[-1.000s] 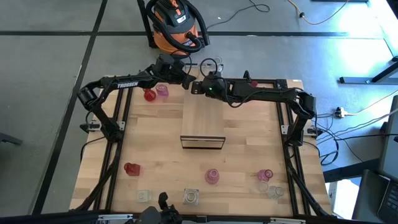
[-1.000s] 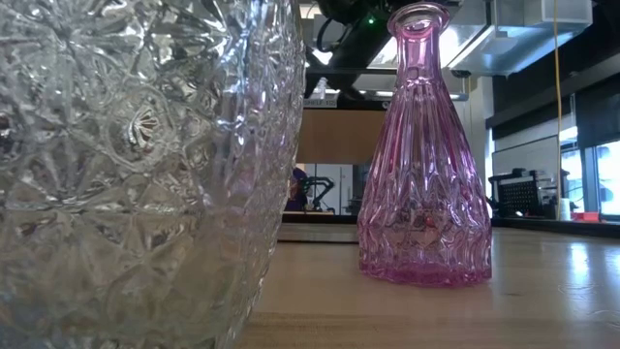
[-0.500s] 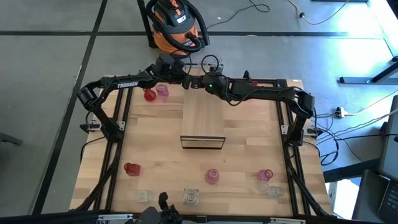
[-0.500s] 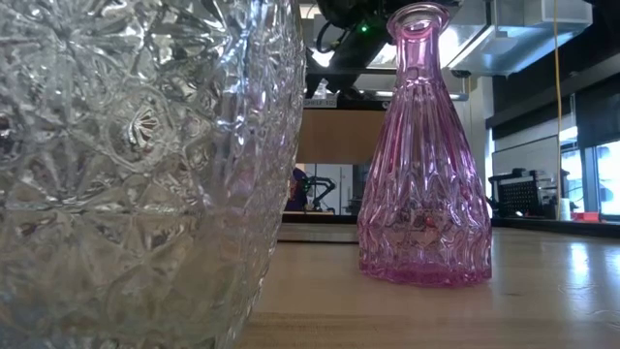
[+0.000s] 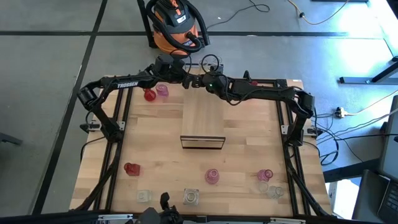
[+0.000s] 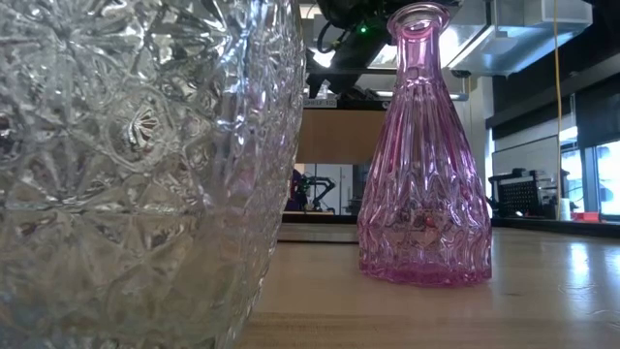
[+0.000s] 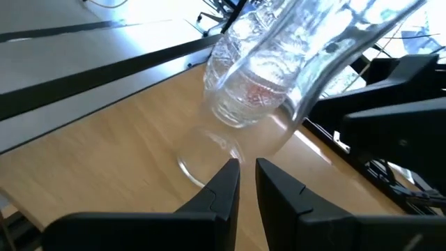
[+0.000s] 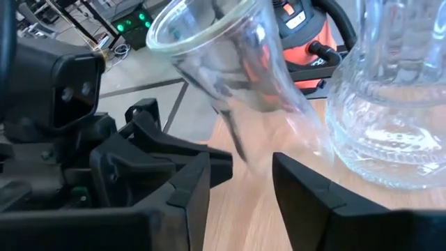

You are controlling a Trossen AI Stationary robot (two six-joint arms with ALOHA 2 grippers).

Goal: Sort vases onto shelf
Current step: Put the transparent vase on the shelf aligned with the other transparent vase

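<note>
High view: both grippers meet at the shelf's (image 5: 203, 115) far edge. My left gripper (image 7: 247, 183) is nearly shut and empty, with a clear vase (image 7: 306, 66) standing beyond it; my right gripper's (image 8: 240, 178) jaws are part open, with nothing between them. I'd move both grippers carefully, avoiding it and the neighbouring cut-glass vase (image 8: 397, 104).

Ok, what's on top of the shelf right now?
The shelf shows bare wood along most of its top. Its far end is covered by both grippers, left and right, so vases there can't be ruled out.
</note>
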